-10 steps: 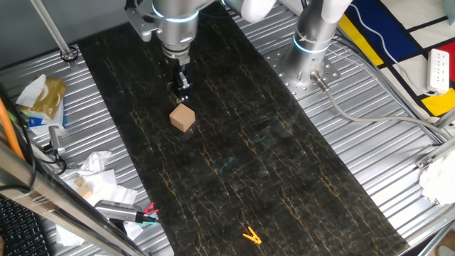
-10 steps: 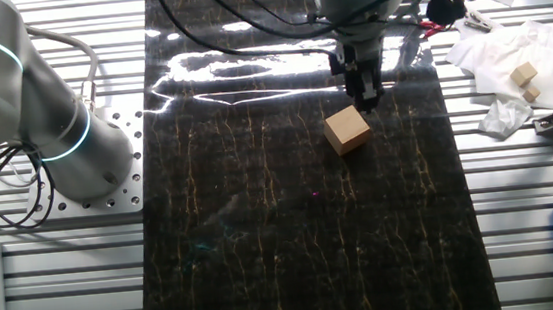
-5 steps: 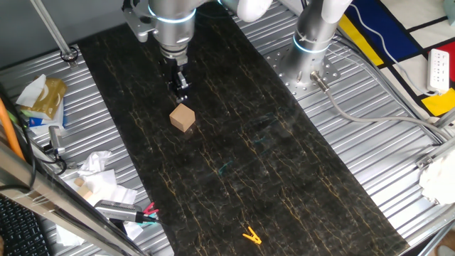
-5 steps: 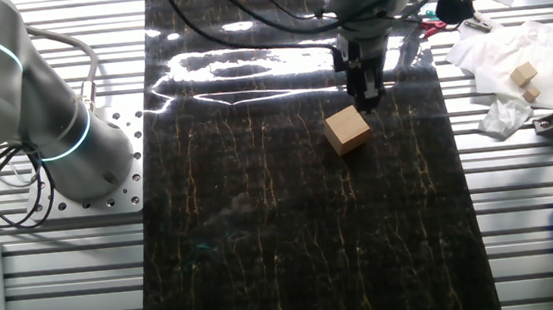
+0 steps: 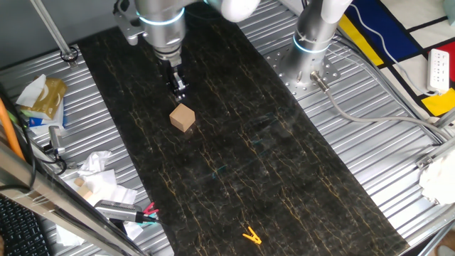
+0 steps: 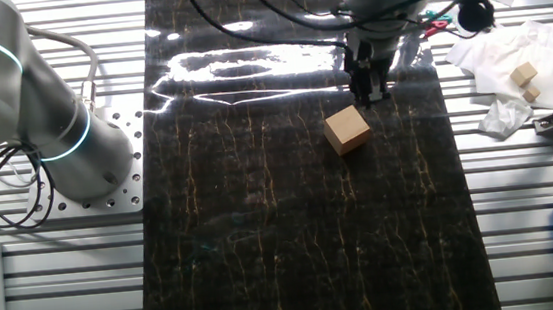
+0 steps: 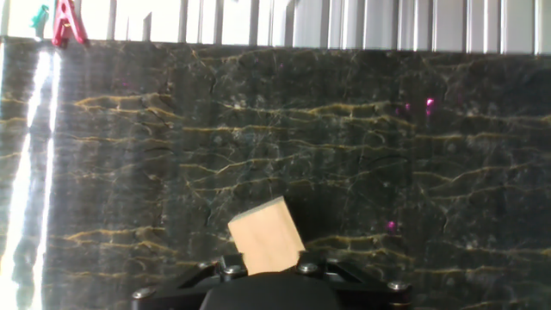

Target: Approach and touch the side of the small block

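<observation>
From my remote station I log, left to right in one fixed view: crumpled paper with tiny pale blocks at the left edge of the counter; a red-handled item just beside that paper; then the black marbled mat running down the middle. On the mat, the tool hangs from the arm, fingers pointing down and drawn close together, holding nothing; I cannot tell whether a slight gap remains between them. The small block sits on the mat just below the tool's tips in this view, apparently apart from them, turned at an angle to the mat's edges. Farther right, near the mat's lower end, a yellow-orange clip. Beyond the mat, the arm's base on the ribbed counter. In the hand view the small block stands just ahead of the tool's housing.
</observation>
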Tool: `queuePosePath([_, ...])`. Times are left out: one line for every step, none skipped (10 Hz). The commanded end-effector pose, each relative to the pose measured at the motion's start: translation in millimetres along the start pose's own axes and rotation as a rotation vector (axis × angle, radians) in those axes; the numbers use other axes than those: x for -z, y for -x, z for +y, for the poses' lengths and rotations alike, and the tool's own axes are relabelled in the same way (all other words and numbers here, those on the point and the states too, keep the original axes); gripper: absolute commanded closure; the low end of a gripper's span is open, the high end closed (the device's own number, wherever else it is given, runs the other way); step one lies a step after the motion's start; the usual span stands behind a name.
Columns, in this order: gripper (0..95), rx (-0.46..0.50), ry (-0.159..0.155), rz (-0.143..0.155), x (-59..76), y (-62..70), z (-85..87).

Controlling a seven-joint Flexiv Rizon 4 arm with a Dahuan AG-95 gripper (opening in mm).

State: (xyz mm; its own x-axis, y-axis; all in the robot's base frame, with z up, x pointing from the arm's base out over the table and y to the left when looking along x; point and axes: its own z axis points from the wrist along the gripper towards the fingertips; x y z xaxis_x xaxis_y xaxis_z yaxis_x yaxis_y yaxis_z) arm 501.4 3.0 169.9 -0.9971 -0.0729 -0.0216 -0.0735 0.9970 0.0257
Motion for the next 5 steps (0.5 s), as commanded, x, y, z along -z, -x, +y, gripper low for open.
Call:
queuePosePath([76.0, 0.019, -0.014, -0.02, 0.4, -1.9, -0.2])
queuePosePath([76.0, 0.015, -0.014, -0.022, -0.1, -1.7, 1.2])
queuePosePath([76.0, 0.004, -0.015, -0.022, -0.9, -1.5, 3.3])
queuePosePath([57.0, -0.002, -0.016, -0.024, -2.1, -1.4, 6.0])
queuePosePath([38.0, -0.006, -0.017, -0.032, -3.4, -1.0, 9.6])
